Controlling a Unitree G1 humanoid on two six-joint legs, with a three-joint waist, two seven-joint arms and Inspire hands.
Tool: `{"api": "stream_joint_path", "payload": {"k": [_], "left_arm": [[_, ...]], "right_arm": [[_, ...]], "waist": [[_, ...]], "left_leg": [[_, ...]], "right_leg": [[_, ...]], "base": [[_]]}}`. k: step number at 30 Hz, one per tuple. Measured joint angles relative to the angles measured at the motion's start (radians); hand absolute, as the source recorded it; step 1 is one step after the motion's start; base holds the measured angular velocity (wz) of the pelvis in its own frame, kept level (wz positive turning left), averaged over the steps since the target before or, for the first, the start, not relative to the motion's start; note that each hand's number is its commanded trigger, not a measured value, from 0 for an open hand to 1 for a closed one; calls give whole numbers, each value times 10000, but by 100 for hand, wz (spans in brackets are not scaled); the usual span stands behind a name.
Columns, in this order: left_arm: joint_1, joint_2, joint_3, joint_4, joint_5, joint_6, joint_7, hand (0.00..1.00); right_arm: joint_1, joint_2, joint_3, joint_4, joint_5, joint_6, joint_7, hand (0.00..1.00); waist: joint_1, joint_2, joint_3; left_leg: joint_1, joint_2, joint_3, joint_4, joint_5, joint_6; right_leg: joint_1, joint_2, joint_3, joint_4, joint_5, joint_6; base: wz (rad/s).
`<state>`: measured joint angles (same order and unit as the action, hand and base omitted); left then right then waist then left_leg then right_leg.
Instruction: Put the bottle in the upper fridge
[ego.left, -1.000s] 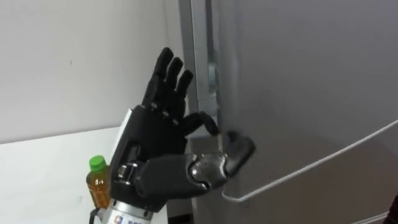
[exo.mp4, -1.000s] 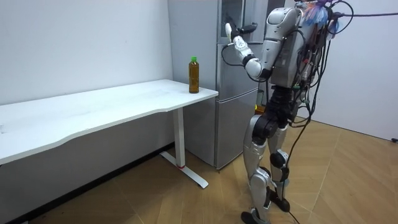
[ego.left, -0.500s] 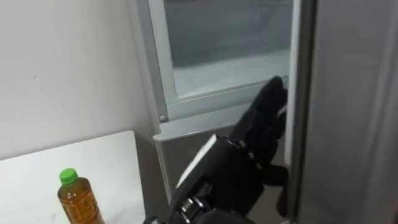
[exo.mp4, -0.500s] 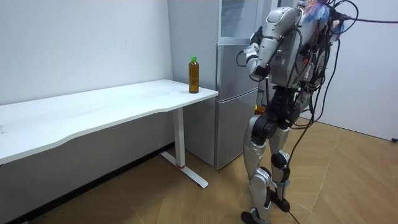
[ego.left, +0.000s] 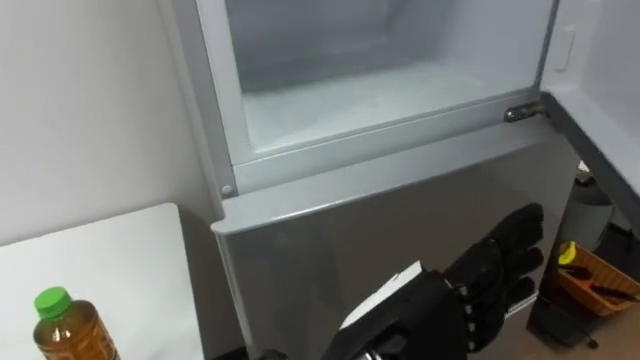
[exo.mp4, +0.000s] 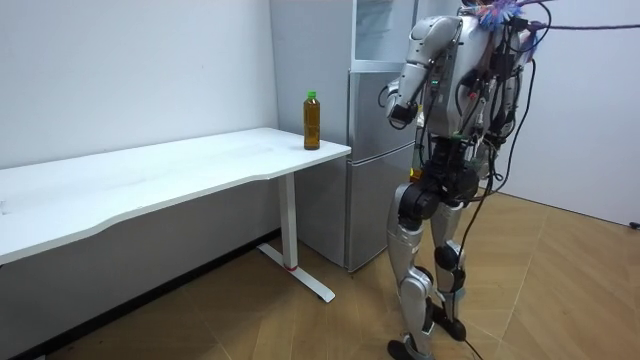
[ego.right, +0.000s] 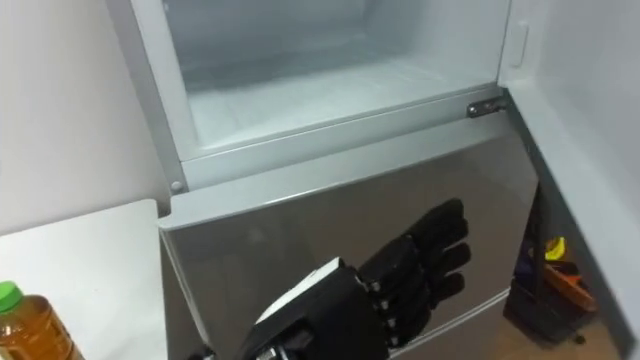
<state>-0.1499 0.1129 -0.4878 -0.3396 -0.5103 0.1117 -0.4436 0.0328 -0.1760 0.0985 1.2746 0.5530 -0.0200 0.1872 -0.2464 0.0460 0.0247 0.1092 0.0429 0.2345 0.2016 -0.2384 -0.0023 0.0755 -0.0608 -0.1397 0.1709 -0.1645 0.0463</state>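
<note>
Low in the eye views, the black left hand (ego.left: 455, 305) has its fingers straight and a little spread, and it holds nothing. It lies in front of the grey metal lower fridge door (ego.left: 330, 240); whether it touches the door cannot be told. To its left, the amber plastic bottle with a green cap (ego.left: 62, 328) stands upright on the white table (ego.left: 110, 255), near the corner beside the fridge. Beyond, the white upper fridge compartment (ego.left: 370, 90) stands open.
</note>
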Motion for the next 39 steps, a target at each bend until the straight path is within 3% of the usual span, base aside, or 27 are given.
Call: {"api": "stream_joint_path", "payload": {"k": [11, 15, 26, 29, 32, 34, 39], "left_arm": [[-1, -8, -51, -1, 20, 137, -70, 0], [-1, -8, -50, 0, 22, 137, -72, 0], [0, 180, 158, -12, 126, 132, -4, 0], [0, 186, 552, -199, 491, 129, 49, 0], [4, 212, 1116, -876, 519, 64, 351, 0], [20, 204, 1802, -1154, 571, -315, 647, 0], [596, 173, 3232, -1817, 723, -631, 1310, 0]], "right_arm": [[26, 13, 3, 37, 269, 2, -25, 0], [68, 19, -3, 103, 327, 0, -25, 0], [51, 79, 173, 96, 444, -24, -237, 0], [61, 107, 158, 140, 444, -38, -215, 0], [275, 110, 73, 141, 444, -148, -218, 0], [378, 121, -132, 151, 316, -198, -223, 0], [512, 154, -468, 184, 36, -385, -221, 0]], "waist": [[-4, 16, -25], [-2, 38, -116], [96, -38, -78], [280, -103, -58], [627, -175, -91], [941, -168, -154], [1291, -132, -195]], "left_leg": [[55, 0, 48, -41, -1, 0], [88, 4, 46, -30, 0, 0], [63, 16, 35, -13, 0, -1], [47, 15, 33, -15, 0, -1], [55, 17, 36, -27, 1, -2], [77, 22, -8, -16, 1, -2], [53, 43, -128, 9, 1, -3]], "right_leg": [[-62, 16, 32, 0, -4, 2], [-45, 16, 35, 40, -2, -1], [-83, 10, 4, 119, -21, -15], [-105, 12, 17, 116, -27, -12], [-112, 15, 23, 111, -36, -19], [-82, 19, 25, 108, -36, -21], [0, 44, -20, 129, -42, -30]], "base": [[0], [0], [0], [0], [0], [0], [2]]}}
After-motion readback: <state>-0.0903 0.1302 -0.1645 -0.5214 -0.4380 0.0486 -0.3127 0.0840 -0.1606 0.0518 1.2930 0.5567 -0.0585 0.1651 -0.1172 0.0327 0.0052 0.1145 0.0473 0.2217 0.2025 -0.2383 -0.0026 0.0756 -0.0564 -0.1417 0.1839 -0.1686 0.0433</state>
